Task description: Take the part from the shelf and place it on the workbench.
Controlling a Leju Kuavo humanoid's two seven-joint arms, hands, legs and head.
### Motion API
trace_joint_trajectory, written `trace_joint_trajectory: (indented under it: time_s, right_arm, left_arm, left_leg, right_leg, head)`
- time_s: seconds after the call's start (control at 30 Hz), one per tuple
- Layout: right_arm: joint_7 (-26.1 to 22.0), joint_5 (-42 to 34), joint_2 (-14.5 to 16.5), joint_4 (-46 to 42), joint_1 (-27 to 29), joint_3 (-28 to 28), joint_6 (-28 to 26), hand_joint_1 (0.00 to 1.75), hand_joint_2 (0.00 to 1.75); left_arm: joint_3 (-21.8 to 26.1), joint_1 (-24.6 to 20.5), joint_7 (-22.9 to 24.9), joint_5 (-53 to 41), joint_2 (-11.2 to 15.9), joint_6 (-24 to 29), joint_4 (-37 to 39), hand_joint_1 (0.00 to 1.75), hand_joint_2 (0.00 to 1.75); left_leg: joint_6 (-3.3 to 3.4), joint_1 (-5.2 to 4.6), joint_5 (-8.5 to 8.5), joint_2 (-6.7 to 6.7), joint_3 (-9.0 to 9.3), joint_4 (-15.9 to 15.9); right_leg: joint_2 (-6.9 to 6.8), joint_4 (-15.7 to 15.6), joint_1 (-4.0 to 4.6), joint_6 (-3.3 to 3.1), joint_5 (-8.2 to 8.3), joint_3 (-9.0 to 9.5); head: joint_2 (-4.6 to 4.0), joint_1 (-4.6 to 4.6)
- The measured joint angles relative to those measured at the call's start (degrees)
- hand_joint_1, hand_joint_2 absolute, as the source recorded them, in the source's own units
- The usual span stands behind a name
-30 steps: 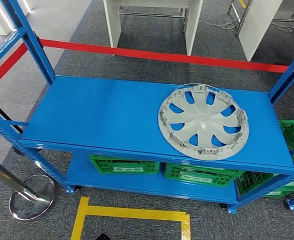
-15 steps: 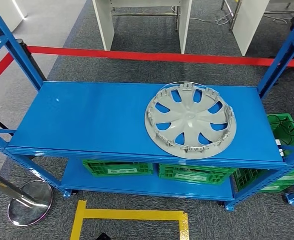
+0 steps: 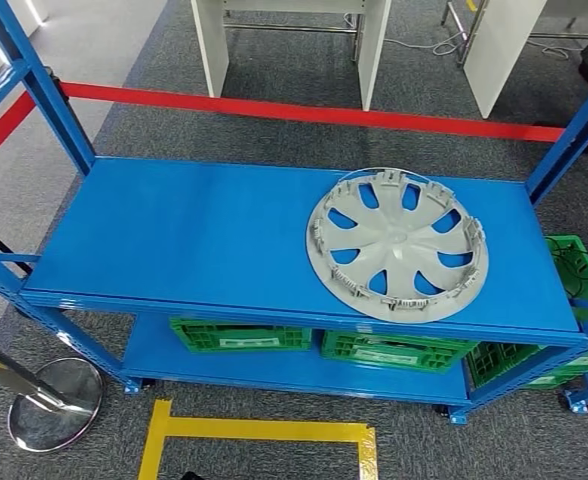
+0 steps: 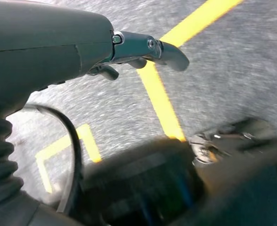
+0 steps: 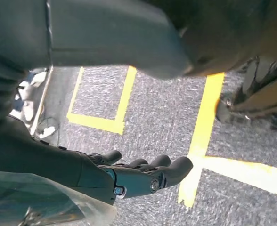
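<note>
A grey hubcap point(image 3: 397, 248) lies flat on the right half of the blue shelf's top board point(image 3: 185, 235) in the head view. In the left wrist view my left hand point(image 4: 140, 49) hangs over grey carpet with its fingers stretched out and nothing in it. In the right wrist view my right hand point(image 5: 144, 173) also hangs over the carpet, fingers extended and holding nothing. Both hands are well away from the hubcap.
Green crates point(image 3: 240, 334) sit on the shelf's lower board and another green crate point(image 3: 578, 268) stands at the right. Blue uprights point(image 3: 46, 95) flank the shelf. A red barrier tape point(image 3: 314, 110) runs behind it. A stanchion base point(image 3: 53, 402) and yellow floor tape point(image 3: 257, 430) lie in front.
The whole picture has shifted slightly between frames, so the camera has moved. The hubcap stays in place on the shelf.
</note>
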Motion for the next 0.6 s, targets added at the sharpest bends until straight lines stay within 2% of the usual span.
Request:
trace_joint_trajectory:
  time_s: [0.03,0.07,0.1,0.13,0.2,0.23,0.27,0.3,0.37,0.43,0.47,0.53,0.57,0.6]
  right_arm:
    - [-0.36,-1.18,-0.19,-0.02,0.82,0.52,-0.14,0.00,1.75]
    - [-0.71,-2.31,-0.40,0.01,1.74,1.05,-0.25,0.00,1.75]
    - [-1.01,-3.34,-0.58,0.09,2.74,1.53,-0.38,0.00,1.75]
    - [-1.30,-4.32,-0.78,0.25,3.75,2.00,-0.53,0.00,1.75]
    - [-1.92,-6.25,-1.20,0.65,5.61,2.99,-0.81,0.00,1.75]
    - [-2.24,-7.17,-1.39,0.81,6.39,3.50,-0.91,0.00,1.75]
    - [-2.60,-8.15,-1.59,0.89,7.04,4.05,-1.01,0.00,1.75]
    - [-2.95,-9.13,-1.74,0.93,7.55,4.59,-1.13,0.00,1.75]
    - [-3.65,-11.18,-2.09,0.78,8.32,5.72,-1.41,0.00,1.75]
    - [-4.38,-13.27,-2.47,-0.16,8.52,6.83,-1.75,0.00,1.75]
    - [-4.78,-14.31,-2.65,-1.03,8.24,7.32,-1.91,0.00,1.75]
    - [-5.42,-15.96,-2.96,-2.99,7.09,8.12,-2.09,0.00,1.75]
    - [-5.67,-16.70,-3.05,-4.17,6.32,8.49,-2.13,0.00,1.75]
    - [-5.77,-17.00,-3.09,-4.69,5.93,8.67,-2.13,0.00,1.75]
  left_arm:
    - [0.01,0.28,-0.14,1.19,0.28,-0.37,-0.72,0.00,0.00]
    - [0.02,0.46,-0.31,2.35,0.57,-0.71,-1.59,0.00,0.00]
    - [0.02,0.50,-0.50,3.39,0.84,-1.03,-2.56,0.00,0.00]
    - [0.03,0.40,-0.67,4.40,1.07,-1.33,-3.66,0.00,0.00]
    - [0.03,0.04,-0.98,6.35,1.54,-1.94,-5.98,0.00,0.00]
    - [0.03,-0.14,-1.12,7.29,1.80,-2.23,-7.01,0.00,0.00]
    - [0.04,-0.26,-1.27,8.30,2.11,-2.55,-7.92,0.00,0.00]
    - [0.04,-0.29,-1.43,9.31,2.47,-2.85,-8.66,0.00,0.00]
    - [0.07,0.13,-1.68,11.43,3.18,-3.53,-9.60,0.00,0.00]
    - [0.13,1.41,-1.88,13.62,3.83,-4.20,-9.93,0.00,0.00]
    - [0.18,2.39,-1.99,14.69,4.09,-4.53,-9.96,0.00,0.00]
    - [0.27,4.63,-2.18,16.43,4.45,-5.09,-9.62,0.00,0.00]
    - [0.31,5.84,-2.25,17.17,4.58,-5.34,-9.18,0.00,0.00]
    - [0.32,6.42,-2.28,17.49,4.64,-5.46,-8.93,0.00,0.00]
  left_leg:
    - [0.15,-0.03,-0.06,0.06,0.01,0.02]
    - [0.24,-0.07,-0.13,0.09,0.05,0.03]
    - [0.28,-0.10,-0.21,0.08,0.12,0.05]
    - [0.24,-0.10,-0.31,0.04,0.26,0.06]
    - [-0.13,-0.13,-0.65,-0.02,0.73,0.08]
    - [-0.46,-0.25,-0.91,0.01,0.85,0.22]
    - [-0.79,-0.37,-1.11,0.08,0.92,0.30]
    - [-1.09,-0.48,-1.27,0.17,0.94,0.37]
    - [-1.58,-0.49,-1.45,0.27,1.05,0.39]
    - [-2.18,-0.36,-2.53,0.19,0.79,1.62]
    - [-2.50,-0.28,-3.93,0.14,-0.10,3.80]
    - [-2.95,-0.10,-7.69,0.09,-3.55,11.19]
    - [-3.09,-0.02,-9.13,0.09,-5.42,14.93]
    - [-3.15,0.00,-9.85,0.09,-6.41,16.89]
  right_leg:
    - [0.00,3.83,-0.02,0.11,-1.55,-1.90]
    - [0.00,6.55,-0.04,0.20,-2.23,-3.34]
    - [0.00,7.45,-0.04,0.25,-1.87,-3.96]
    - [-0.01,6.05,-0.04,0.25,-0.42,-3.47]
    - [-0.16,-1.29,-0.04,0.09,3.60,-0.12]
    - [-0.22,-4.92,0.01,-0.10,4.87,1.75]
    - [-0.25,-7.26,0.05,-0.35,5.46,3.02]
    - [-0.23,-8.24,0.14,-0.63,5.38,3.64]
    - [-0.17,-8.35,0.19,-1.25,5.24,3.88]
    - [-0.30,-8.53,0.03,-1.88,5.26,4.00]
    - [-0.37,-8.63,-0.09,-2.19,5.28,4.04]
    - [-0.39,-8.65,-0.10,-2.56,5.19,4.09]
    - [-0.39,-8.65,-0.08,-2.65,5.13,4.13]
    - [-0.39,-8.64,-0.07,-2.68,5.11,4.16]
  head:
    - [0.00,0.04]
    - [0.00,0.02]
    - [0.00,0.05]
    - [0.00,0.06]
    - [0.00,0.08]
    - [0.00,0.08]
    - [0.00,0.00]
    - [0.00,-0.09]
    - [0.00,-0.24]
    - [0.00,-0.32]
    - [0.00,-0.40]
    - [0.00,-0.50]
    - [0.00,-0.50]
    - [0.00,-0.48]
